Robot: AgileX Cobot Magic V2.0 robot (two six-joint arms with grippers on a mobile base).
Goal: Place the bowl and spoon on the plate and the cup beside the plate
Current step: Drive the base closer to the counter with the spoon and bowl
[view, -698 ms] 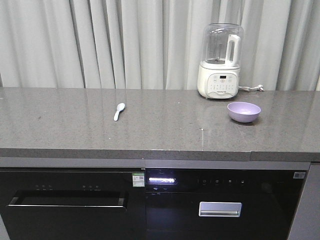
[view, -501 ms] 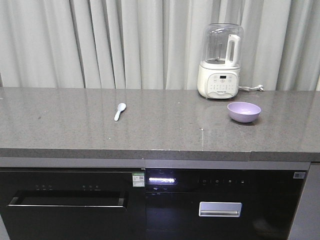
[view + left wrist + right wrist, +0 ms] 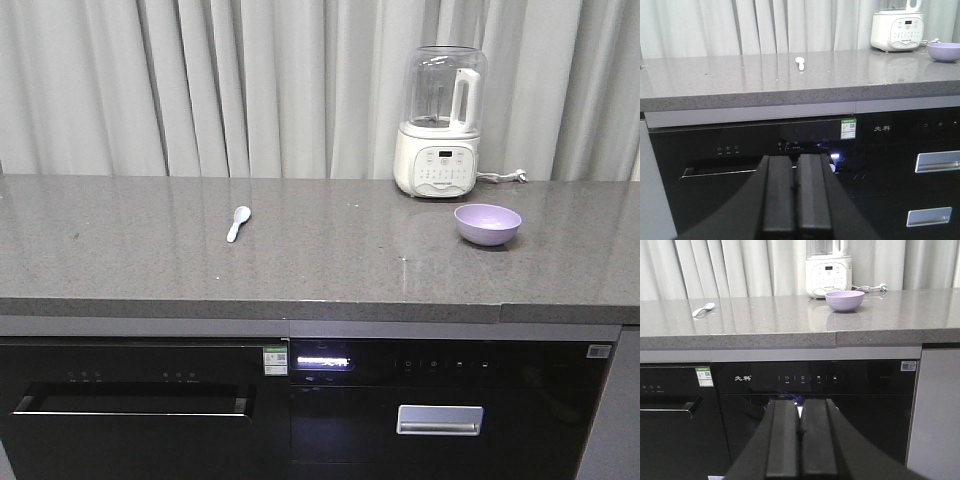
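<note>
The lavender bowl (image 3: 488, 223) stands on the grey counter at the right, in front of the blender; it also shows in the wrist views (image 3: 944, 51) (image 3: 844, 300). The pale spoon (image 3: 238, 222) lies alone left of centre on the counter (image 3: 800, 62) (image 3: 703, 309). The plate and the cup are out of view. My left gripper (image 3: 796, 159) is shut with nothing in it, held above counter height. My right gripper (image 3: 800, 403) is shut and empty too, also above counter height. Neither gripper shows in the front view.
A white blender (image 3: 439, 122) with a clear jug stands at the back right, its cord trailing right. The counter's front edge (image 3: 300, 309) overhangs black built-in appliances with a lit display (image 3: 320, 356). Grey curtains hang behind.
The view has shifted slightly, so the counter and appliances sit a touch lower and left in frame. The bowl and the spoon have not moved on the counter.
</note>
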